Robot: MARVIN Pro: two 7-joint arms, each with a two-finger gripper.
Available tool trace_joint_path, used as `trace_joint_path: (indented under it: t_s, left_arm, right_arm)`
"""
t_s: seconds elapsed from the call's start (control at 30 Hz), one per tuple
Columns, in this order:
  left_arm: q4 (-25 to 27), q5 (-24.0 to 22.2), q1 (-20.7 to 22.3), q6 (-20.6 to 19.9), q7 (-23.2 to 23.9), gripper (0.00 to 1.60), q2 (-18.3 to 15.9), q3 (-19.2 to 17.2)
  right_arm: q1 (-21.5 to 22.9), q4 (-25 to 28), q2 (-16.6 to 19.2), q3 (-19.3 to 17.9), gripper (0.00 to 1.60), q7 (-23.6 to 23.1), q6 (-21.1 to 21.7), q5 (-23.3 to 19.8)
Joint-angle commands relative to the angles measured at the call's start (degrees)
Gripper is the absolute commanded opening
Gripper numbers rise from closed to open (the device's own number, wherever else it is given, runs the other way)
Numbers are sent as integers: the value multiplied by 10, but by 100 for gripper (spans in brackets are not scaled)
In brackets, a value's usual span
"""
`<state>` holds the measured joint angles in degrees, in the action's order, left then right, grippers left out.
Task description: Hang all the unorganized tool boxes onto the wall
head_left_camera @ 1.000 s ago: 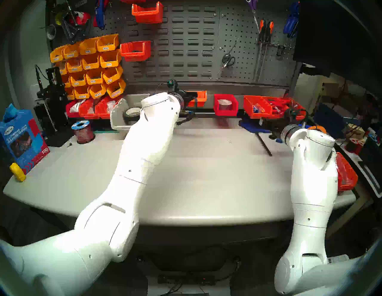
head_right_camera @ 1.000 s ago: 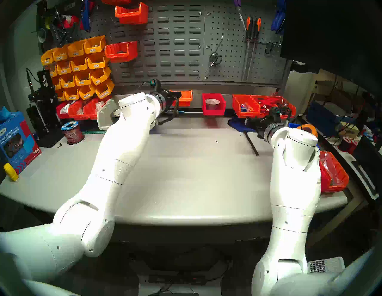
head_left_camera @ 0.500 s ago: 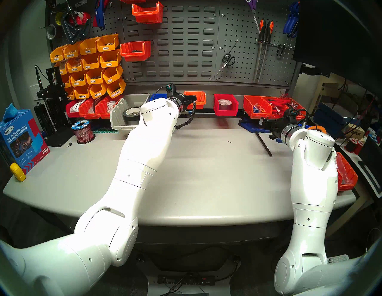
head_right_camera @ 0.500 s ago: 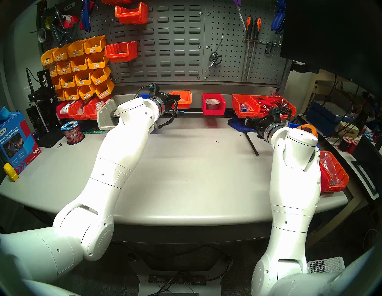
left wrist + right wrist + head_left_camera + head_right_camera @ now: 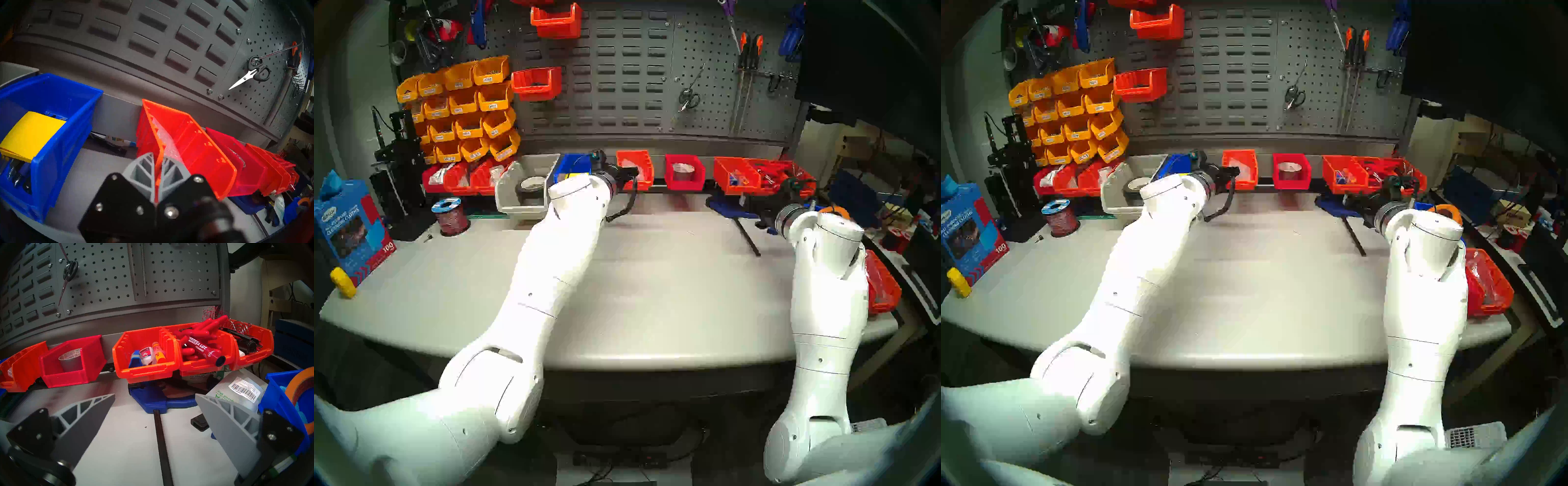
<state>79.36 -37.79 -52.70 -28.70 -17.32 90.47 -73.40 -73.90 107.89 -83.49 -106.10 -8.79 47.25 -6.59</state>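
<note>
Orange-red bin (image 5: pixel 186 146) sits right of centre in the left wrist view, its near rim pinched between the grey fingers (image 5: pixel 144 169) of the left gripper (image 5: pixel 157 167), with clear bags showing inside. In the head view the same bin is in the upper middle, against the light grey rail (image 5: pixel 660 163) below the louvred panel (image 5: pixel 619 68). The step in hand looks like seating this bin on the rail; whether its back lip has caught cannot be told. The red bin (image 5: pixel 683 171) with a silver tape roll hangs on the rail just to its right. The pale grey bin (image 5: pixel 521 193) with black tape hangs on the rail, left of centre. The right gripper (image 5: pixel 154 412) waits at the frame's right with its fingers spread wide, holding nothing. Next, I judge, the left fingers should let go only once the bin hangs true.
</note>
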Motion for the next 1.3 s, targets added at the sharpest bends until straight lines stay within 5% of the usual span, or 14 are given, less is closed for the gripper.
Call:
trace_joint_path:
  t_s: [0.0, 1.27]
  left_arm:
    - [-9, 5, 19, 13, 1, 0, -2, -7]
    - [33, -1, 6, -23, -20, 0, -17, -24]
  right_arm:
    - [8, 8, -1, 1, 160, 0, 0, -1]
    - [9, 8, -4, 0, 160, -3, 1, 4]
